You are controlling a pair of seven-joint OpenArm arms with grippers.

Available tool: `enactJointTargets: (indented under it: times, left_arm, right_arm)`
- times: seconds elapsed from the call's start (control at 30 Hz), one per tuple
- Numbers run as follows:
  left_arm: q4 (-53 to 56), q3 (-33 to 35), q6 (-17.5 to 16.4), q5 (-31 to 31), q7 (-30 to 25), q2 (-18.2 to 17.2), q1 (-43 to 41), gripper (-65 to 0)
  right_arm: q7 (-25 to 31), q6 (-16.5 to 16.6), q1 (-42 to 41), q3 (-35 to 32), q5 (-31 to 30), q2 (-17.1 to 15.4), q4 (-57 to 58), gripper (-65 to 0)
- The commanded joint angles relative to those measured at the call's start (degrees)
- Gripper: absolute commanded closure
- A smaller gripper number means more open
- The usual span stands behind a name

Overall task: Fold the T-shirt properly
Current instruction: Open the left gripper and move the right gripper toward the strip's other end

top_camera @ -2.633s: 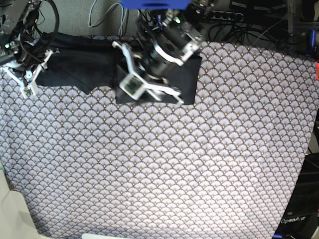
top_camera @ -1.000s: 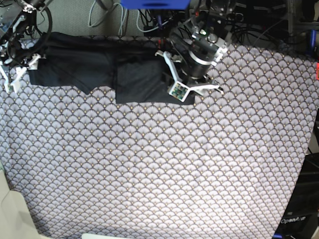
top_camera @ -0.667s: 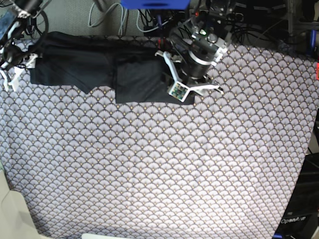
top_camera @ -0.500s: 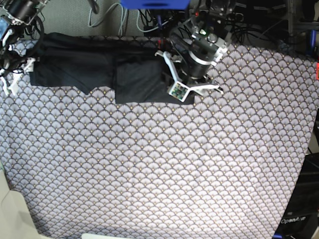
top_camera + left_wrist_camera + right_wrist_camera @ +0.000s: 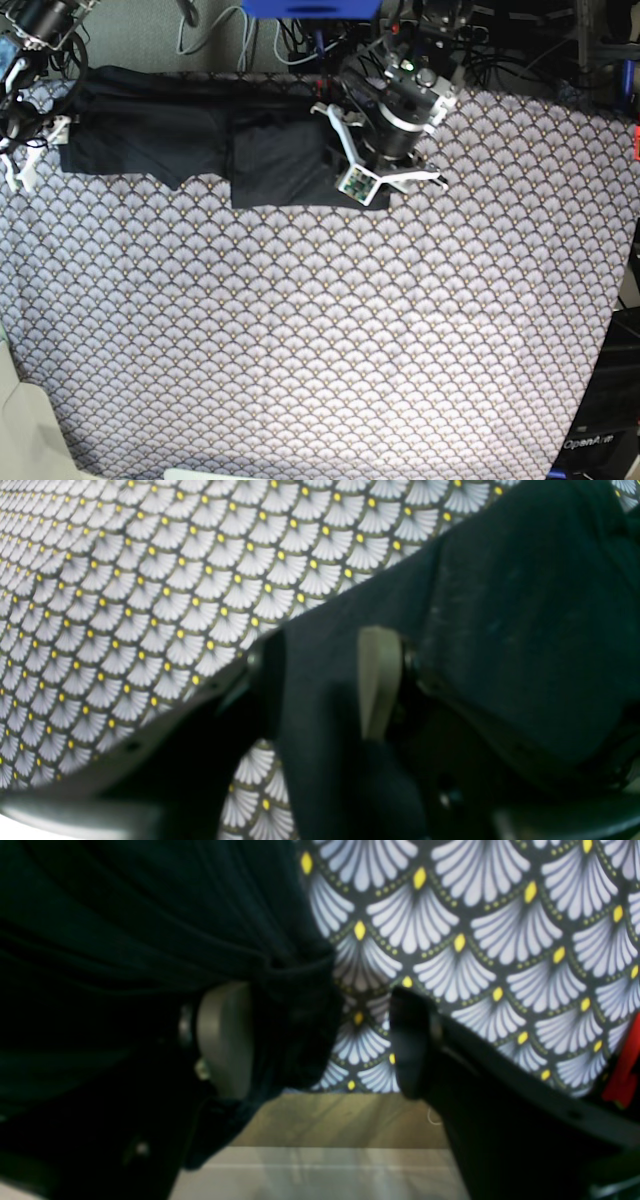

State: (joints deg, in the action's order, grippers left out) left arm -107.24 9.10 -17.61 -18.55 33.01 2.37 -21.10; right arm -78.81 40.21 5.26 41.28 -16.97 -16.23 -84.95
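A: What covers the table?
B: A fan-patterned tablecloth [image 5: 320, 330]. The T-shirt [image 5: 190, 130] lies along its far edge, left of centre.
A: And the arms?
B: The left gripper [image 5: 325, 685] pinches the shirt's right edge. The right gripper [image 5: 320, 1040] stands spread at the left edge, cloth against one pad, nothing clamped.

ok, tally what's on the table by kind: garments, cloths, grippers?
Garments: 1, the T-shirt
Tablecloths: 1, the tablecloth
Grippers: 2, the left gripper and the right gripper
Total: 4
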Motion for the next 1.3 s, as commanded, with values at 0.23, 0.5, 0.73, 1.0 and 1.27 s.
enactJointTargets:
  times: [0.23, 0.5, 0.73, 1.0, 1.27]
  left_arm:
    - [-1.02, -0.09, 0.24, 0.3, -1.32, 0.22, 0.4, -23.9]
    - [-1.02, -0.09, 0.24, 0.3, -1.32, 0.22, 0.49, -23.9]
    - [-1.02, -0.09, 0.24, 0.3, -1.32, 0.22, 0.49, -23.9]
    - [-1.02, -0.09, 0.24, 0.3, -1.32, 0.22, 0.49, -23.9]
    - [-1.55, -0.18, 0.24, 0.3, -1.23, 0.22, 0.31, -23.9]
  right_arm:
    - [3.33, -0.21, -0.9, 0.09, 1.37, -0.78, -0.28, -42.7]
    - [3.24, -0.21, -1.34, 0.09, 1.19, 0.45, -0.28, -42.3]
    - [3.33, -0.21, -1.43, -0.35, 1.19, 2.56, -0.28, -25.0]
    - [3.51, -0.21, -1.43, -8.18, 1.19, 2.12, -0.72, 0.0]
    - [4.56, -0.21, 1.12, -8.35, 1.37, 2.65, -16.72, 0.0]
